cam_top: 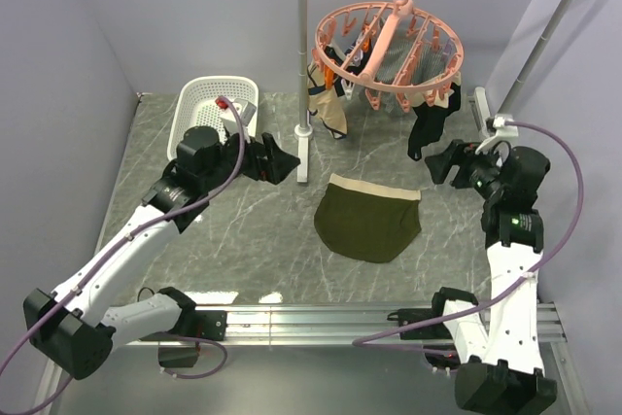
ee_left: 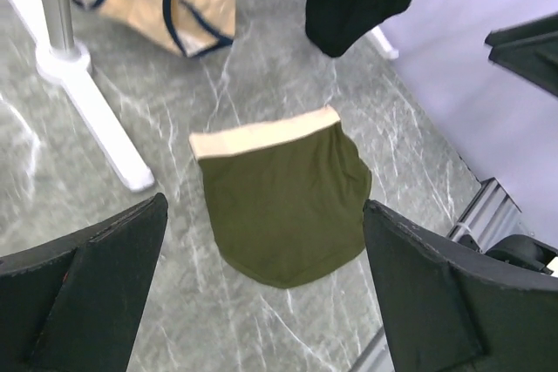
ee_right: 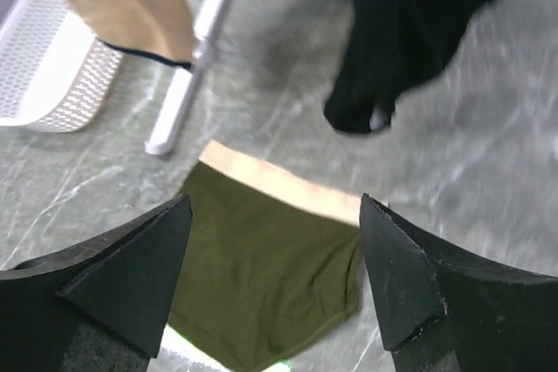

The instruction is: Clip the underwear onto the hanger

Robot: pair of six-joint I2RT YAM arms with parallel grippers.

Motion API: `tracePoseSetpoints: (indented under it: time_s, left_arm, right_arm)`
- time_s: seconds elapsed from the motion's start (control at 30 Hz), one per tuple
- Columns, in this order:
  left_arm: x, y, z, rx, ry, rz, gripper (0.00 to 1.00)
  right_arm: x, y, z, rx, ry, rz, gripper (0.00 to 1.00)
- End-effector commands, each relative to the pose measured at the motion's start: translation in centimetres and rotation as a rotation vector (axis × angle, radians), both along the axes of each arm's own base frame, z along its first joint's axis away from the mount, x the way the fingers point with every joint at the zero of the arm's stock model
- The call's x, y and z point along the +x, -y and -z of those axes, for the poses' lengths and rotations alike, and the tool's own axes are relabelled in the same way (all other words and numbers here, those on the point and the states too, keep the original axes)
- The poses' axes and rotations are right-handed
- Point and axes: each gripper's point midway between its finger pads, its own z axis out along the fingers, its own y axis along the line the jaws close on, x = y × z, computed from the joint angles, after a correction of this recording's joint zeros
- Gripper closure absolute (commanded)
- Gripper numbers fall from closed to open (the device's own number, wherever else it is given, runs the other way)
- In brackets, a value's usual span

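Observation:
The olive-green underwear (cam_top: 368,219) with a beige waistband lies flat on the grey table, waistband toward the back. It also shows in the left wrist view (ee_left: 283,206) and the right wrist view (ee_right: 266,259). The salmon-pink round clip hanger (cam_top: 387,46) hangs by its hook from the grey rail above it. My left gripper (cam_top: 277,159) is open and empty, raised to the left of the underwear. My right gripper (cam_top: 442,164) is open and empty, raised to its right. Neither touches the fabric.
A tan garment with dark trim (cam_top: 328,104) and a black garment (cam_top: 430,125) hang from the hanger's pegs. The rail stand's post (cam_top: 304,65) and foot stand behind the underwear. A white basket (cam_top: 216,109) sits at the back left. Purple walls close in both sides.

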Motion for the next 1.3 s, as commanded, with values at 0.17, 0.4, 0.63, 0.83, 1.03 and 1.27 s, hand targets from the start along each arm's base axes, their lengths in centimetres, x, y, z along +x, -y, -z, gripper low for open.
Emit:
tracePoseSetpoints:
  time_s: [0.17,0.4,0.63,0.83,1.03,1.27]
  left_arm:
    - [2.0,0.6,-6.3,-0.049,0.298,0.01,0.01]
    - [-0.4,4.5,-9.6,-0.088,0.612,0.174,0.01]
    - [-1.3,7.8,-8.2,-0.088,0.742,0.208,0.01]
    - [-0.5,10.6,-7.6,-0.153,0.701,0.187,0.04]
    - [-0.5,12.6,-7.1,-0.173,0.708,0.212,0.04]
    - [1.7,15.1,-7.2,-0.209,0.679,0.18,0.02]
  right_arm:
    - [3.4,0.0,-11.4,-0.019,0.294,-0.042,0.24]
    - [6.5,-1.1,-14.0,0.02,0.338,-0.1,0.34]
    - [8.5,-2.5,-14.4,-0.019,0.364,-0.073,0.42]
    - [9.5,-1.2,-14.9,-0.038,0.407,0.063,0.47]
    - [10.4,-0.6,-14.2,-0.065,0.378,0.101,0.52]
    - [11.0,-1.4,-13.5,-0.033,0.366,0.061,0.52]
